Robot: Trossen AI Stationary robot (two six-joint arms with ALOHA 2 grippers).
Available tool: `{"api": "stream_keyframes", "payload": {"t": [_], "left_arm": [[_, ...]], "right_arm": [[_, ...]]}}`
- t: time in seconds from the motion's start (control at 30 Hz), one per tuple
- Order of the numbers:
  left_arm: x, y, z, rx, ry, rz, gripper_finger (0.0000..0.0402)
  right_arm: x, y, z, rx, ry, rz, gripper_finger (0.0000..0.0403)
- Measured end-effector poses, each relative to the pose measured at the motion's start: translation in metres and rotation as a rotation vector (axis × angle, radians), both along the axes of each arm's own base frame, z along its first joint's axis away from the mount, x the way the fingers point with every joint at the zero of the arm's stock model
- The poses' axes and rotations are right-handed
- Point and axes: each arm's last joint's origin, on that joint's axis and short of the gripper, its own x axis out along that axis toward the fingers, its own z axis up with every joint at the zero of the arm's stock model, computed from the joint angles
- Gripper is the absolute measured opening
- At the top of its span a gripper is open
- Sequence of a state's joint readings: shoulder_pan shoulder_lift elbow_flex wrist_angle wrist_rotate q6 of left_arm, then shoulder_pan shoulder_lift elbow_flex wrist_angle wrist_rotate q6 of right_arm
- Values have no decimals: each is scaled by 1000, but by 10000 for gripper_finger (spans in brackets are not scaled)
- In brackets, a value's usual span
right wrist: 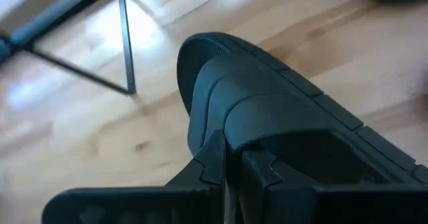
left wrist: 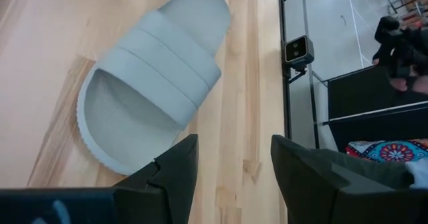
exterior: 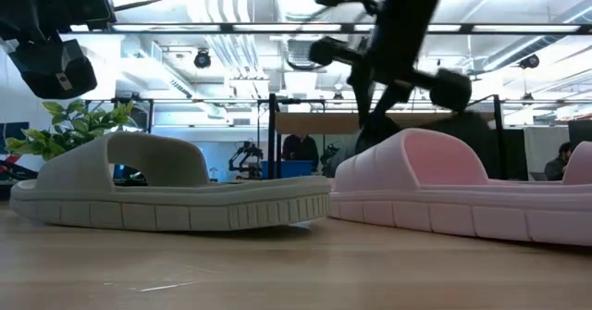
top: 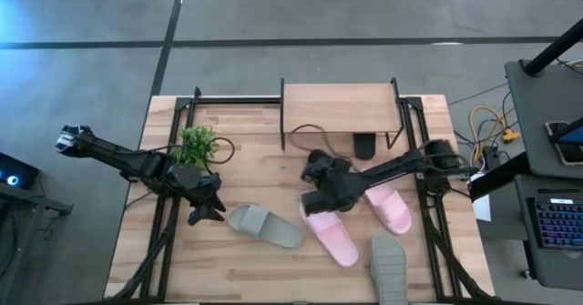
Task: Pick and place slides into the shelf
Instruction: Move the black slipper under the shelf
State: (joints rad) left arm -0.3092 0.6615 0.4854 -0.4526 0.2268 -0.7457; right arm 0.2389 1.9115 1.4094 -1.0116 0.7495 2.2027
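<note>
Gripping a black slide (right wrist: 267, 117) by its strap, the right gripper (top: 316, 179) has its two fingers pinched tightly together on it, just in front of the shelf (top: 340, 107) near the middle of the table (top: 246, 273). From above, this slide is mostly hidden under the arm; the wrist camera shows its toe pointing toward one thin black leg of the shelf. A second black slide (top: 364, 145) lies partly under the shelf, beneath its plank top.

Two pink slides lie right of centre: one (top: 331, 236) angled toward the front edge, directly below the right gripper, the other (top: 390, 208) just beside it, farther right. Whether the two touch cannot be told. A grey slide (top: 388, 270) sits at the front edge on the right, partly cut off by the picture.

Another grey slide (top: 265, 225) lies left of centre. The left gripper (top: 202, 214) hangs just beside its toe end, fingers spread apart and holding nothing; its wrist camera shows both dark fingers (left wrist: 175, 172) parted above the wood, with the slide just ahead of them.

A small green plant (top: 199, 143) stands at the back left of the table, near the left arm.

At table height, the grey slide (exterior: 166, 194) and a pink slide (exterior: 462, 194) fill the view, the grey one's heel end nearly meeting the pink one's toe end.
</note>
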Motion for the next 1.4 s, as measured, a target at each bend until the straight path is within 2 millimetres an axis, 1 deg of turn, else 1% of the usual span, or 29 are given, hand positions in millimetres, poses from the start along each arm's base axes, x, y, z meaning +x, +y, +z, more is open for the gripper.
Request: {"api": "stream_keyframes", "payload": {"t": [0.13, 0.23, 0.3, 0.43, 0.6, 0.7, 0.8, 0.9, 0.97, 1.03, 1.1, 1.17, 1.4], "left_arm": [[2, 0, -1, 14, 5, 14, 173], [3, 0, -3, 22, 14, 21, 173], [4, -1, -4, 24, 20, 21, 173], [5, -1, -5, 26, 30, 21, 173], [5, -1, -5, 24, 31, 23, 173], [5, -1, -4, 22, 30, 24, 173], [5, -1, -4, 21, 28, 25, 173], [5, -1, -4, 22, 29, 25, 173], [5, -1, -4, 22, 30, 25, 173], [5, -1, -4, 22, 31, 25, 173], [5, -1, -4, 20, 25, 25, 173], [5, -1, -4, 20, 23, 25, 173], [6, -1, -3, 19, 7, 23, 173]], "right_arm": [[-19, -7, -9, 37, -121, -31, 13], [-27, -11, -22, 61, -119, -29, 15], [-30, -12, -26, 75, -111, -29, 24], [-33, -13, -30, 89, -78, -24, 66], [-37, -14, -32, 113, -31, -20, 138], [-37, -14, -26, 120, 34, 31, 170], [-33, -12, -13, 106, 92, 125, 190], [-24, -10, 3, 79, 145, 263, 198], [-17, -8, 15, 91, 199, 408, 196], [-11, -5, 25, 86, 283, 594, 189], [-8, -1, 27, 66, 400, 780, 181], [-11, 2, 26, 52, 507, 910, 172], [-21, 4, 30, 1, 806, 1171, 146]]}}
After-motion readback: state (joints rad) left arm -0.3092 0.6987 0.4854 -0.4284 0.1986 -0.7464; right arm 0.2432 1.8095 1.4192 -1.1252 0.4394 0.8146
